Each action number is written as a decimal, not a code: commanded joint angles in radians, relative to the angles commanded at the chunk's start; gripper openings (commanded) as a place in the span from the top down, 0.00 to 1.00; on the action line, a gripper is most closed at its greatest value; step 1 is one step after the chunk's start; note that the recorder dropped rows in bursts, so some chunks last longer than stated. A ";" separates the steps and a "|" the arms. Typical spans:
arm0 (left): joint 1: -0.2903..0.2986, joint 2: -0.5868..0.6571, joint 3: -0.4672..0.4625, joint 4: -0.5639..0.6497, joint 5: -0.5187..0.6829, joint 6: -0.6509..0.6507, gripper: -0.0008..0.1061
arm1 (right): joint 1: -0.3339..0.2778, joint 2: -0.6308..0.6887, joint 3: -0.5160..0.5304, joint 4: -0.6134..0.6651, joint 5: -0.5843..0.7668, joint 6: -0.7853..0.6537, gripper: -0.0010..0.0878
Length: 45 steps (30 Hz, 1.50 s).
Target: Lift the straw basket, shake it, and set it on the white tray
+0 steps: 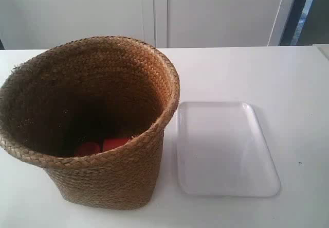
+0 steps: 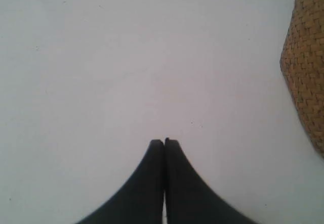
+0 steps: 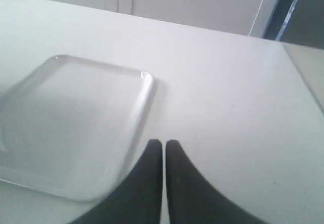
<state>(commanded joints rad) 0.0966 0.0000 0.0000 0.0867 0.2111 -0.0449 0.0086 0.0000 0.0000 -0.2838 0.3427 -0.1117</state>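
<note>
Both my left gripper (image 2: 164,142) and right gripper (image 3: 164,143) are hanging pressed together, empty, while the basket (image 1: 103,179) is sitting just beside the tray (image 1: 226,151), so I am not risking flinging out its red pieces (image 1: 114,143) by shaking.

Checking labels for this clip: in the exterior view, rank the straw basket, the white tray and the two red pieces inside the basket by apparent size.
1. straw basket, clearly largest.
2. white tray.
3. red pieces, smallest. Both are partly hidden by the rim and look alike, so they are unranked between themselves.
</note>
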 joint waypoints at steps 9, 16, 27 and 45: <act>0.000 0.000 0.000 -0.019 -0.113 -0.001 0.99 | 0.000 0.000 0.000 -0.224 -0.010 -0.004 0.95; 0.000 0.000 0.000 -0.019 -0.191 -0.049 0.99 | 0.000 0.000 0.000 -0.151 -0.199 0.543 0.95; 0.000 0.000 0.000 -0.021 -0.440 -0.543 0.99 | 0.000 0.000 0.000 -0.128 -0.477 0.838 0.95; 0.000 0.177 -0.360 -0.268 -0.732 -0.364 0.99 | 0.000 0.181 -0.382 0.798 -0.997 0.695 0.99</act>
<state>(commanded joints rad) 0.0966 0.1772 -0.3601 -0.1811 -0.5207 -0.4085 0.0086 0.1815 -0.3816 0.5141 -0.6547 0.5836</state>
